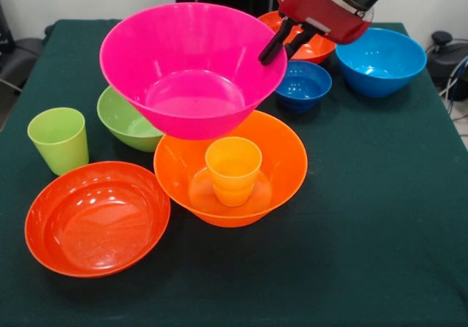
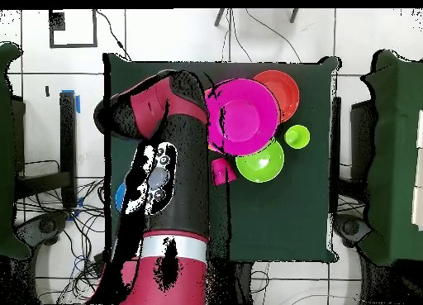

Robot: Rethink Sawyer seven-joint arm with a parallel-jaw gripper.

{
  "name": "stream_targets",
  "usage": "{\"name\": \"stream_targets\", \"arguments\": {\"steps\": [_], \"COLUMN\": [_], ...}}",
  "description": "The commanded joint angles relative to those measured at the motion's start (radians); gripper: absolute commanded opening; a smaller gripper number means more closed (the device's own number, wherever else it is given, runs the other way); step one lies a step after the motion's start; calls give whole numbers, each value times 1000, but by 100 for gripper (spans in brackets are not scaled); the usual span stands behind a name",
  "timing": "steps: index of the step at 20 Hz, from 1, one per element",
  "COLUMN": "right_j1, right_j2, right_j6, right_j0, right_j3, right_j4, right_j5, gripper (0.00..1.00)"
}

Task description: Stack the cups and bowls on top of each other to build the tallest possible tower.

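a: starting at the bottom of the front view, what is there?

b: a shallow red-orange bowl [image 1: 97, 218] lower left, on the dark green table [image 1: 380, 254]. just above it, at the left edge, the lime green cup [image 1: 58, 140] stands upright.

a: and the centre?

b: the big orange bowl [image 1: 285, 167] with the yellow-orange cup [image 1: 233, 170] upright inside it. the big pink bowl [image 1: 192, 67] is above it, tilted, its base over the orange bowl's upper left rim. the green bowl [image 1: 126, 122] shows from behind the pink one, at its left.

a: the gripper?

b: the gripper [image 1: 282, 47], upper right of centre, has its two black fingers close together, clamped on the pink bowl's right rim. just below the gripper is the small dark blue bowl [image 1: 303, 85], to its right the light blue bowl [image 1: 380, 61], and part of another red-orange bowl [image 1: 316, 48] shows behind the arm [image 1: 325, 5].

a: does the overhead view add anything?

b: a small red-pink cup [image 2: 222, 170] just left of the green bowl there, which the front view hides. but the arm covers the left half of the table, so the orange bowl, the yellow-orange cup and the gripper do not show.
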Motion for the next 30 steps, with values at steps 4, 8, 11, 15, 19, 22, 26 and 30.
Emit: {"name": "stream_targets", "arguments": {"steps": [4, 8, 11, 15, 19, 22, 26, 30], "right_j1": [32, 28, 30, 33, 45, 56, 80, 90], "right_j2": [39, 41, 41, 39, 36, 44, 45, 40], "right_j6": [20, 13, 16, 23, 44, 54, 84, 101], "right_j0": [4, 8, 12, 18, 32, 36, 46, 56], "right_j3": [-25, -32, -34, -34, -47, -63, -76, -82], "right_j4": [-28, -17, -15, -15, -14, -1, 11, 16], "right_j5": [-41, -27, -35, -40, -40, -31, -26, -24], "gripper": [0, 0, 0, 0, 0, 0, 0, 0]}}
